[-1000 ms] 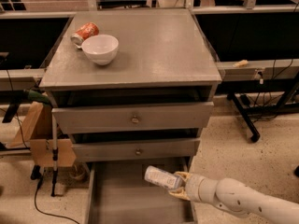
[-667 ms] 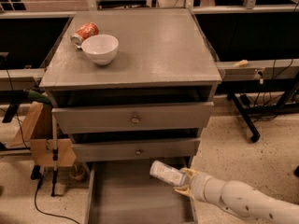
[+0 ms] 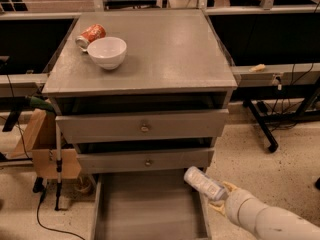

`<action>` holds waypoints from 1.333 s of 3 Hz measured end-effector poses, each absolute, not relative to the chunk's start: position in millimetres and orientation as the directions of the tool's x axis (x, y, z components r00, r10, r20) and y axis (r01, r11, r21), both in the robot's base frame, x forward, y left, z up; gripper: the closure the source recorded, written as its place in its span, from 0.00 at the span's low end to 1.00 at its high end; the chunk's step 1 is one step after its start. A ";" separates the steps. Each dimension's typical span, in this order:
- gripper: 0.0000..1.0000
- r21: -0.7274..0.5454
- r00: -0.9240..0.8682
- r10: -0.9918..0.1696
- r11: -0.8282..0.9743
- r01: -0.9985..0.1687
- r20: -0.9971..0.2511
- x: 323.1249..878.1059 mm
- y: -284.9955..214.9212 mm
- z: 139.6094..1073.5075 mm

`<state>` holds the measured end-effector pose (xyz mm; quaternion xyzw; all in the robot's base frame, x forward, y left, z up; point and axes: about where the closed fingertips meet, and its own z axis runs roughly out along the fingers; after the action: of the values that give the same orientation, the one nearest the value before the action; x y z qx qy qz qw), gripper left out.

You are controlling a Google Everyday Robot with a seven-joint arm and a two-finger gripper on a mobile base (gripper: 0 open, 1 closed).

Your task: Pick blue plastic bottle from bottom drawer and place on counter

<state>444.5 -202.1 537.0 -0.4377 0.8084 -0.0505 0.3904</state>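
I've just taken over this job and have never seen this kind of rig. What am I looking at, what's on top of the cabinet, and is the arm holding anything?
There is a single camera view, looking down at the front of a grey three-drawer cabinet. The white limb at lower right is the robot's arm. Its two-finger gripper is over the right edge of the open bottom drawer and is closed on the blue plastic bottle, which it holds tilted. On the counter a white bowl stands upright, and just behind it an orange-red soda can lies on its side. The bottle is not on the counter yet.
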 end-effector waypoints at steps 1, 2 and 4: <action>1.00 -0.465 -0.339 -0.746 0.637 -0.614 -0.574 450.6 -222.0 575.4; 1.00 -0.465 -0.338 -0.746 0.637 -0.615 -0.574 450.6 -221.3 575.7; 1.00 -0.614 -0.344 -0.773 0.633 -0.471 -0.532 436.2 -263.2 663.7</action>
<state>436.2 -263.2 663.7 -0.3889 0.7999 -0.1797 0.4202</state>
